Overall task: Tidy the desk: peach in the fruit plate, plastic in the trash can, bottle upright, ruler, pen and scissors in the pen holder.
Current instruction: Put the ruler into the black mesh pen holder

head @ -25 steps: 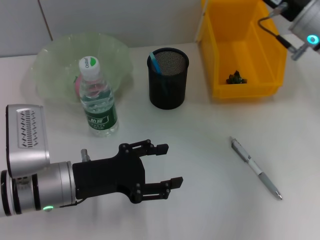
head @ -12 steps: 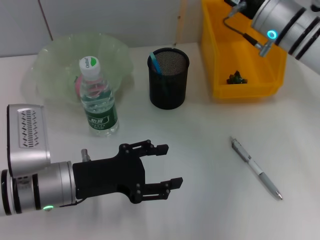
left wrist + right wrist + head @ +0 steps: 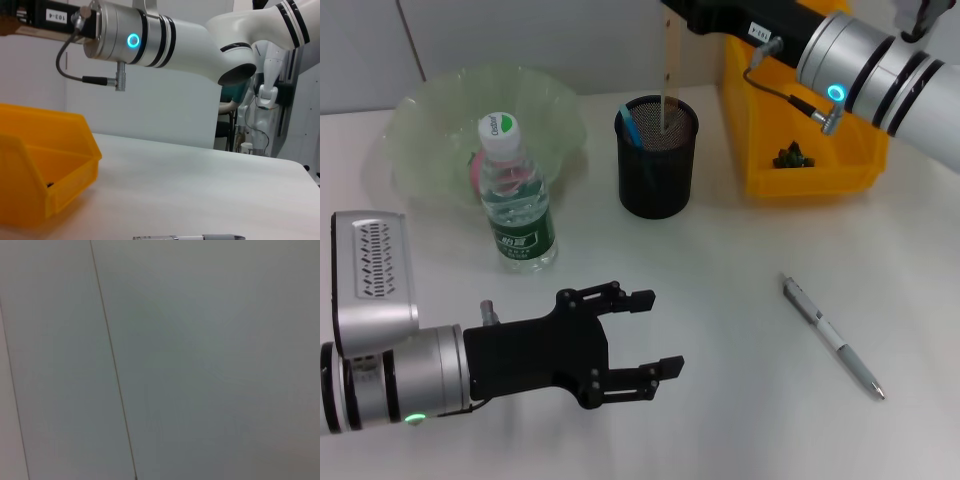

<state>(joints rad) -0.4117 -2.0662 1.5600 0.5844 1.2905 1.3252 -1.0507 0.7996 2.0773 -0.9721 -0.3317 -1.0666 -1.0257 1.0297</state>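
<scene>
Head view: left claw [image 3: 645, 333] sits low at lower left of frame over the white bench [image 3: 740, 400], black fingers spread apart, holding nothing. Right arm comes in from the upper right; right claw [image 3: 682, 12] at the top edge, centre, clamped on a wooden ruler [image 3: 669, 75] that hangs upright, its lower end inside the black mesh pen holder [image 3: 656, 158] at upper centre. A blue item [image 3: 631, 131] leans inside the holder, kind unclear. Water bottle [image 3: 514, 198] with a white cap stands upright at left centre, just in front of the pale green fruit plate [image 3: 430, 120] in the upper left; something pink in the plate shows behind the bottle, hard to identify. Yellow bin [image 3: 800, 110] in the upper right, a small dark object [image 3: 792, 156] on its floor. Pen [image 3: 832, 337] lies flat on the bench at right centre, slanted, well apart from the holder.

Left wrist view: right arm [image 3: 165, 37] with a blue ring light across the top, yellow bin [image 3: 42, 165] at left, pen [image 3: 190, 237] at the bottom edge on the bench.

Right wrist view: only a plain grey wall panel [image 3: 200, 365] with a thin seam.
</scene>
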